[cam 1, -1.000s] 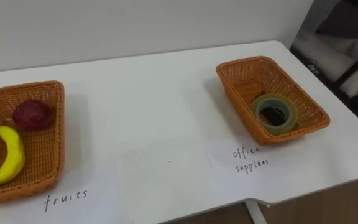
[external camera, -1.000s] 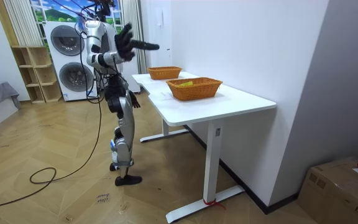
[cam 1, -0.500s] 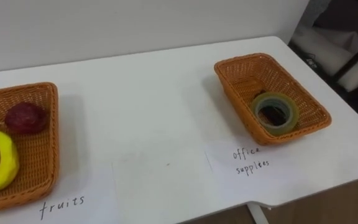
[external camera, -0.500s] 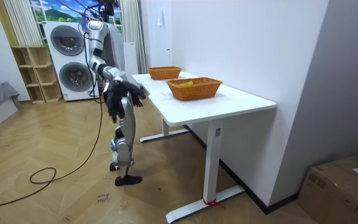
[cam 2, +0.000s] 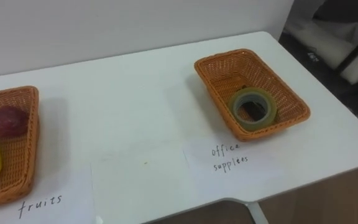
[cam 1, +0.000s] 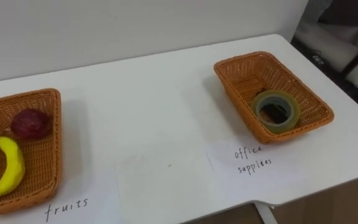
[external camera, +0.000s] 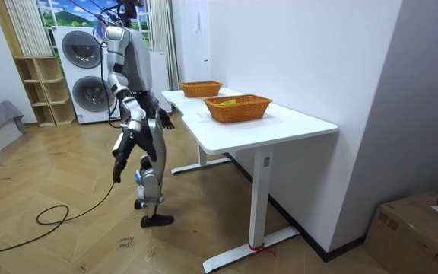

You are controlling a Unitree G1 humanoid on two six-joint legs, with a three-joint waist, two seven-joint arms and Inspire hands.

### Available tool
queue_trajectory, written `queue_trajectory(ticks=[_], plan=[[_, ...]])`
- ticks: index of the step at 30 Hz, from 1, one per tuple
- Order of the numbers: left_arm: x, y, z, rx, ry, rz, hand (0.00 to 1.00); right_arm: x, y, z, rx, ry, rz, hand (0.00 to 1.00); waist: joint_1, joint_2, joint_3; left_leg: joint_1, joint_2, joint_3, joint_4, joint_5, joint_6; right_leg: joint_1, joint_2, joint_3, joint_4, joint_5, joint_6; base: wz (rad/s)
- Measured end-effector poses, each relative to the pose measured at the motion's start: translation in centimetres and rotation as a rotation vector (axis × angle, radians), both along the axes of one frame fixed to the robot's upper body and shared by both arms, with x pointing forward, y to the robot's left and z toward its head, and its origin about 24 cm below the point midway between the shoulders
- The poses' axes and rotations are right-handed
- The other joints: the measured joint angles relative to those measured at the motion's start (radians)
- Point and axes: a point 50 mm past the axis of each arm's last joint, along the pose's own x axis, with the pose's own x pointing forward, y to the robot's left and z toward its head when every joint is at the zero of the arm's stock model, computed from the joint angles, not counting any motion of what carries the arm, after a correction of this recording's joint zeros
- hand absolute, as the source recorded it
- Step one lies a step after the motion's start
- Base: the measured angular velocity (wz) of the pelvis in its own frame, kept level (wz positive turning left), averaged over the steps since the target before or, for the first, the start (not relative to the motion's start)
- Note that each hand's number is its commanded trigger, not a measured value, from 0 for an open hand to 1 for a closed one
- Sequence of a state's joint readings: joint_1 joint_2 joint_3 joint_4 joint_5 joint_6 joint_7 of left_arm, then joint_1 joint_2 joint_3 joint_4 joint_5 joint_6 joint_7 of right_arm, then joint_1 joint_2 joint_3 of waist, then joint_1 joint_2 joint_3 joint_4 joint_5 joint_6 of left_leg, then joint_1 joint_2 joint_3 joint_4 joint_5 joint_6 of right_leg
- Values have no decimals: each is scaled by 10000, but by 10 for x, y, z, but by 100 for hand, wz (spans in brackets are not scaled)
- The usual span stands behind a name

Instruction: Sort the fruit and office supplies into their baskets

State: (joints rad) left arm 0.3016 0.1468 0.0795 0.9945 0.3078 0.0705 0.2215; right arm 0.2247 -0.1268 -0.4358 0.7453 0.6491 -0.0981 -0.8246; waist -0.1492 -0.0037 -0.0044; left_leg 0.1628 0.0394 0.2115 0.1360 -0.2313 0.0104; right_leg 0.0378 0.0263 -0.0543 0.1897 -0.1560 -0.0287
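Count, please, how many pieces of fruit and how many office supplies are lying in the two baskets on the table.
Fruit: 2, a yellow banana and a dark red round fruit, in the left orange wicker basket.
Office supplies: 2, an olive-tinted roll of tape and a black item under it, in the right orange wicker basket.
Total: 4.

Bright, even light — soft shadow beside the fruit basket [cam 1: 47,144].
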Motion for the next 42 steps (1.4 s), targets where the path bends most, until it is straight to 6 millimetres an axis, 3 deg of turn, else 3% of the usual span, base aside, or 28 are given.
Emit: queue_trajectory(ticks=[4,8,16,22,31,42], plan=[[-4,-7,-3,-182,159,61,0,-18,20,-18,821,1205,1104,0,233,-2,20,210,-10,1,-22,-7,-1,106,-37,65,176,-161,39,0],[-8,-10,-5,-240,325,106,0,-14,34,-28,1403,1318,2631,0,410,32,43,219,10,-2,-28,-71,-8,102,5,113,161,-162,36,-2],[-2,-13,-6,-269,236,14,0,-10,66,-50,3294,2224,7950,0,988,77,43,187,2,-132,-9,-90,-7,183,-47,-90,129,-130,30,4],[-3,-18,-8,-251,339,74,0,-2,87,-57,4368,2755,10870,0,1275,46,52,26,-6,-251,174,-89,-6,165,-101,-321,13,-135,29,6],[-12,-23,-10,-403,769,168,0,-3,94,-60,5083,2744,11734,0,1535,-68,70,-92,-11,-637,219,-88,-7,337,-135,-632,-198,-126,22,13],[-15,-27,-11,-658,968,-13,0,-1,97,-62,5378,2756,12014,0,1555,-125,87,-282,-150,-1087,342,-86,-3,451,-230,-995,-243,-141,52,12]])
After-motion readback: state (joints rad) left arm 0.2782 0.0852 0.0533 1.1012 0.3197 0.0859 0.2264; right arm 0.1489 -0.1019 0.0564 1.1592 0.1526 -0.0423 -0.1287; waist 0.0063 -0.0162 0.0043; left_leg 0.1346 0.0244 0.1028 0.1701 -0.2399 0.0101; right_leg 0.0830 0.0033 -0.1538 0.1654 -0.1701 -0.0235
